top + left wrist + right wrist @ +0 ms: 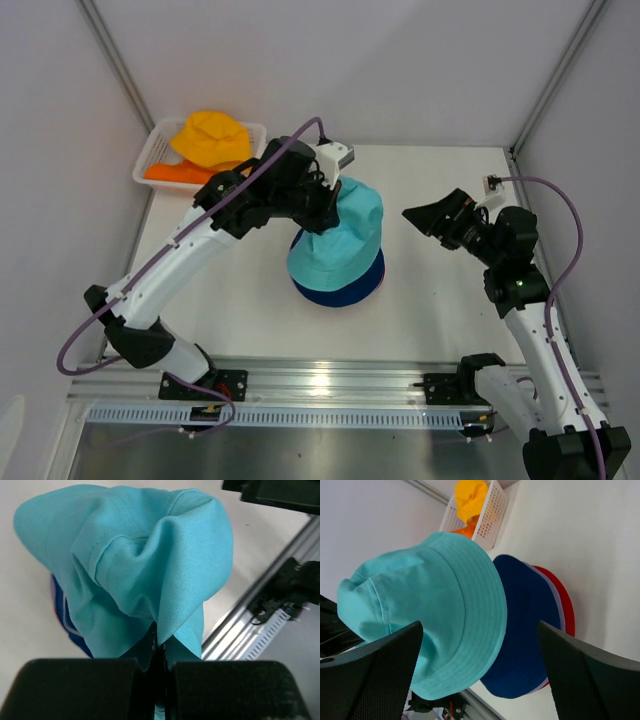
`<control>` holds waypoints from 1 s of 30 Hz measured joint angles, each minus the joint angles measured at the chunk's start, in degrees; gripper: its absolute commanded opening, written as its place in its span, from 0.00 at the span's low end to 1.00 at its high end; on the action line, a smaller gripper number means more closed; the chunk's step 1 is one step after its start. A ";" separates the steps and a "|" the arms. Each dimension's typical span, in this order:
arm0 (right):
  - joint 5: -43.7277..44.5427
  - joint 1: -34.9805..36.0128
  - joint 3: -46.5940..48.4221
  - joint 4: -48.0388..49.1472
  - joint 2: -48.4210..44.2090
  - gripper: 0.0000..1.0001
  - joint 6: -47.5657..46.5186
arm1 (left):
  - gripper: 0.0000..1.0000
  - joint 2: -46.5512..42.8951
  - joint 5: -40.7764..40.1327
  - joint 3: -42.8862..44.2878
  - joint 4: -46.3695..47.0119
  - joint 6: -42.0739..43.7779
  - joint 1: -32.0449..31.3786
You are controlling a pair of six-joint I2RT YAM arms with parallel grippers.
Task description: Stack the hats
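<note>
left gripper (159, 665) is pinching teal hat (125, 555) crown over dark blue hat (345, 290) | right gripper (420, 217) is hovering, jaws apart

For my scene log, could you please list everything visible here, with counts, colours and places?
teal hat: 1, teal, mid-table over the stack, its fabric pinched by the left gripper
dark blue hat: 1, dark blue, top of the stack under the teal one
lilac hat: 1, lilac, only its brim edge shows below the blue
red hat: 1, red, bottom of the stack
yellow hat: 1, yellow, in the basket
orange hat: 1, orange, in the basket beneath the yellow
basket: 1, white, far left corner
table: 1, white
rail: 1, silver, near edge
left gripper: 1, black, shut on the teal hat
right gripper: 1, black, open, right of the stack, holding nothing
</note>
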 measured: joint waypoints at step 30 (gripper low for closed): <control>-2.21 10.12 -6.78 16.31 12.13 0.91 6.78 | 0.72 -6.14 -12.61 -14.69 7.58 -5.14 -1.77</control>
